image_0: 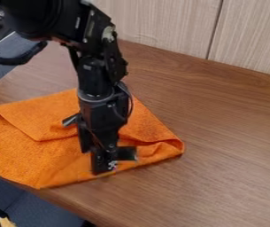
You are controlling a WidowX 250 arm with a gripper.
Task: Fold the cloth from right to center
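I've got small white marks low on my black gripper, too small to read from here. The jaws are down over the lower part of the orange cloth, and I can't tell whether they're apart or together, or whether they pinch the fabric. The cloth lies on the left side of the table in my view, soft and finely textured, with a slanting fold at upper left and a creased, rounded corner at right. My arm hangs across its middle. Under it all, smooth brown wood grain; behind, pale panels with fine streaks.
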